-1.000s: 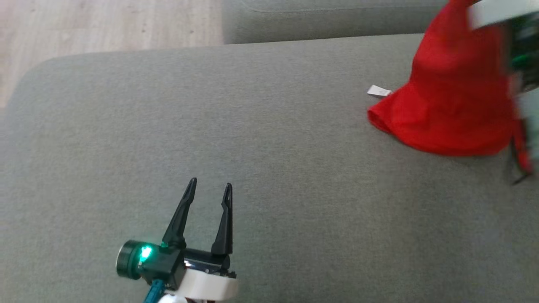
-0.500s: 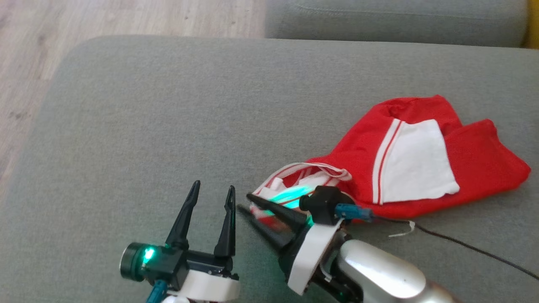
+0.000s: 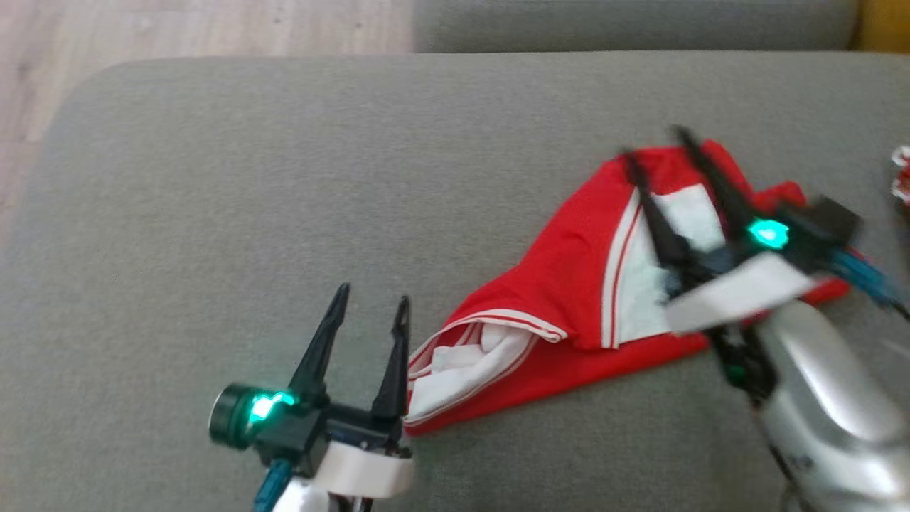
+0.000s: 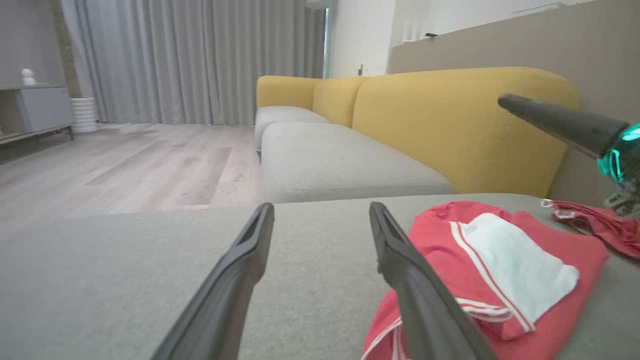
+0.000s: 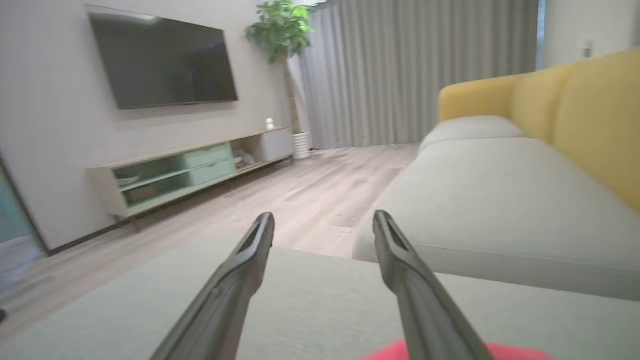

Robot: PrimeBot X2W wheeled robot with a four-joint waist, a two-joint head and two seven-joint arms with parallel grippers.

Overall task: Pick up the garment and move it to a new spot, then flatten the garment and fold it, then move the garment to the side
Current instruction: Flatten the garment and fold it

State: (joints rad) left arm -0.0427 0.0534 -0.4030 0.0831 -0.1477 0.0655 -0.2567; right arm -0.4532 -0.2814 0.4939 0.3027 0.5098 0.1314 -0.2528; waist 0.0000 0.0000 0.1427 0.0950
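The right pincer (image 3: pixel 654 145) hangs over the far end of the red and white garment (image 3: pixel 569 284). Its two fingers are spread wide and hold nothing. The left pincer (image 3: pixel 373 295) is spread wide too and is empty, and one finger is just beside the garment's stripy edge. The garment lies crumpled on the grey sofa seat (image 3: pixel 213 178). Another red cloth (image 4: pixel 595 222) lies near the yellow sofa back (image 4: pixel 450 120).

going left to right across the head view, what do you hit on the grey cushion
left tool → red and white garment → small red and white cloth at the right edge; the right tool overlaps the garment, so it is left out
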